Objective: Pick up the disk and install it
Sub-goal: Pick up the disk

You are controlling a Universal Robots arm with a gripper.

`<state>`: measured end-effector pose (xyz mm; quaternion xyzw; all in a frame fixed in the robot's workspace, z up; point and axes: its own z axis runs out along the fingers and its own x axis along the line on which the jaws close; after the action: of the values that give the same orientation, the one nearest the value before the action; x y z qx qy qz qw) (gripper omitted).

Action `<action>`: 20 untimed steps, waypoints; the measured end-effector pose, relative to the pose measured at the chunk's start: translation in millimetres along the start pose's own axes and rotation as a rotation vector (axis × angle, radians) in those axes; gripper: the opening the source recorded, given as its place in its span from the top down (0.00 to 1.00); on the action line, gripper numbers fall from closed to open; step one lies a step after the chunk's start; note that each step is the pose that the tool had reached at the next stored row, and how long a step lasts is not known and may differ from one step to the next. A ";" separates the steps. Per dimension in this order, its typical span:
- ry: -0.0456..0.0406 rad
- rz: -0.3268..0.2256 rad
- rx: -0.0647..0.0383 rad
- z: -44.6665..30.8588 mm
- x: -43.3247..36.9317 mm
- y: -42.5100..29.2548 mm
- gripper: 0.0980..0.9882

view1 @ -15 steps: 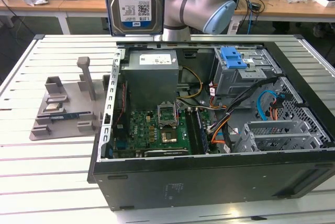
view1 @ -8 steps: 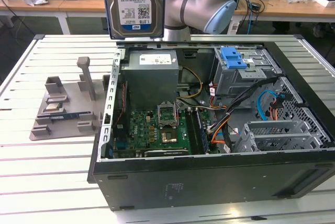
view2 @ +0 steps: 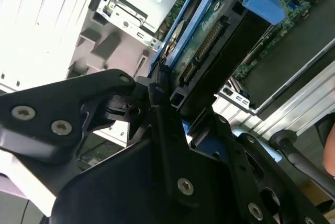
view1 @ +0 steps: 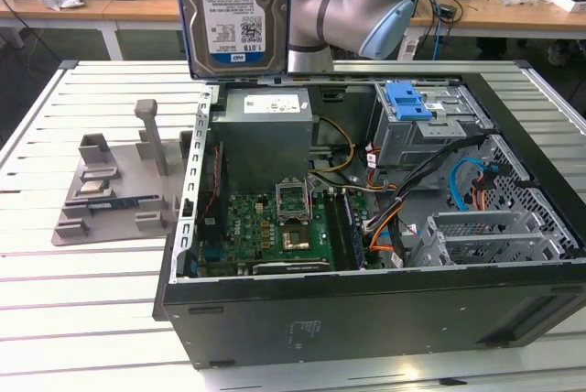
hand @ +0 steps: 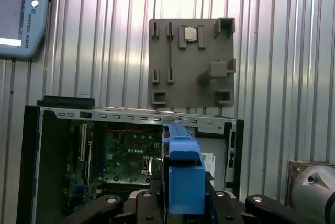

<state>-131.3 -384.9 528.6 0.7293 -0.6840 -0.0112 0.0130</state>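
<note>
The disk, a silver-grey hard drive with a blue-and-white label, hangs upright in the air above the back left corner of the open computer case. In the second wrist view my gripper is shut on the disk, its black fingers clamped on the flat faces. The first wrist view looks down along the disk's blue rail between the fingers, with the case below. The grey drive cage with a blue bracket sits at the case's back right.
A grey power supply lies right under the disk. The motherboard and cables fill the case floor. A grey fixture plate with posts stands on the slatted table at the exterior view's left. A teach pendant lies on the table.
</note>
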 end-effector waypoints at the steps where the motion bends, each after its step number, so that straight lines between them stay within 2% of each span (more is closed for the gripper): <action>1: 0.0000 0.000 0.000 0.0 2.1 0.1 0.70; 20: 0.0000 0.000 0.000 0.7 44.1 2.8 0.70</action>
<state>-131.3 -429.1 528.0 0.7292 -0.6841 -0.0112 0.0130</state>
